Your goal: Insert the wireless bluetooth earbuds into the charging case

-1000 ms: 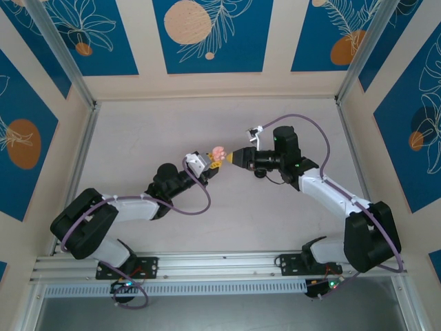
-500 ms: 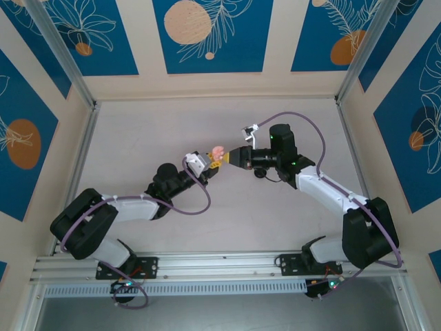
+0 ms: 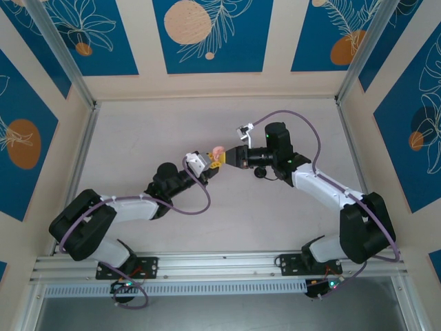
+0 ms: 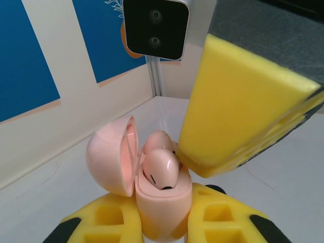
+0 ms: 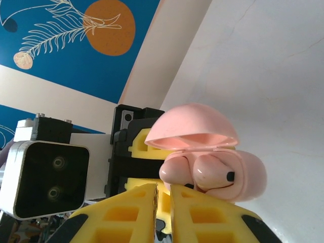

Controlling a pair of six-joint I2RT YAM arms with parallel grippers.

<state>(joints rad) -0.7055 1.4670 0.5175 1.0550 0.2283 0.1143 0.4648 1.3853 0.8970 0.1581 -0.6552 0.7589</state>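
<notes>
Top external view: the two arms meet over the middle of the table [image 3: 138,138], with blue leaf-print wall panels [image 3: 207,34] all round. The left pincer [image 3: 211,165] is clamped on the open pink charging case [image 4: 163,202], which is held off the table. Both pink earbuds [image 4: 161,169] sit in its wells. The right pincer [image 5: 163,195], fingers drawn almost together, has its tip against the nearer earbud. From the left wrist, it hides the case's right side.

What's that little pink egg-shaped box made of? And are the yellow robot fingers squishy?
The pink egg-shaped case looks like smooth hard plastic: there are soft shiny highlights on its open lid and on the pink earbuds inside. The yellow fingers look like matte plastic with hollow pockets. Whether they are squishy, the pictures cannot tell.
</notes>
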